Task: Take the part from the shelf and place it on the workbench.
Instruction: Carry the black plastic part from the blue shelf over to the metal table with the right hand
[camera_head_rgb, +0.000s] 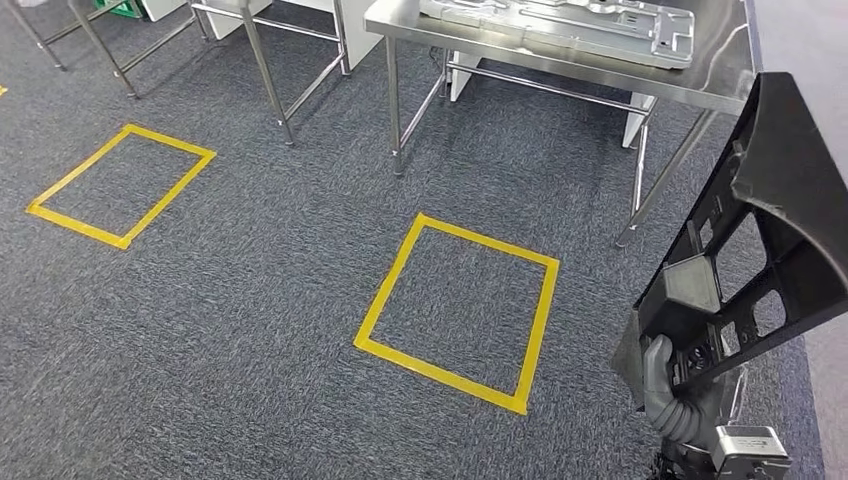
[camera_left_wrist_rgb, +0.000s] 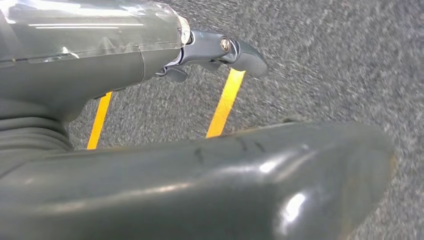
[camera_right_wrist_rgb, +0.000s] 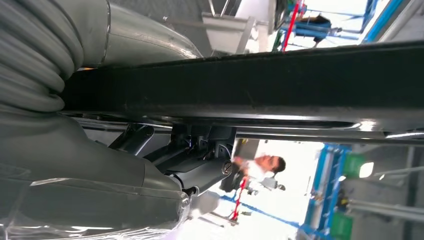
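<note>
— So, where is the part (camera_head_rgb: 775, 240) at this moment?

— Up at the right edge of the head view, a large black moulded frame with cut-out windows, held tilted and clear of the floor. The right hand (camera_head_rgb: 672, 385) grips it at its lower end, grey fingers wrapped round the frame's bottom edge.

— And from the right wrist?

— The part (camera_right_wrist_rgb: 260, 82) runs across as a long dark bar, with the right hand (camera_right_wrist_rgb: 195, 165) closed around it. Behind it a person (camera_right_wrist_rgb: 260, 167) stands in a bright room; the background is blurred, so I would not say more of them.

— The table?

— A steel table (camera_head_rgb: 540, 45) stands ahead at the top of the head view, well apart from the held part. A pale grey moulded panel (camera_head_rgb: 570, 22) lies flat on its top.

— The floor?

— Dark grey carpet (camera_head_rgb: 270, 290) with two yellow tape squares: one (camera_head_rgb: 458, 312) just before the table, another (camera_head_rgb: 122, 185) off to the left. More steel table legs (camera_head_rgb: 270, 75) stand at the top left.

— And the left hand?

— The left hand (camera_left_wrist_rgb: 215, 52) hangs over the carpet above yellow tape lines (camera_left_wrist_rgb: 225, 102). One dark finger sticks out with nothing in it; the rest are hidden behind the cover, so whether it is spread or curled I cannot tell.
</note>
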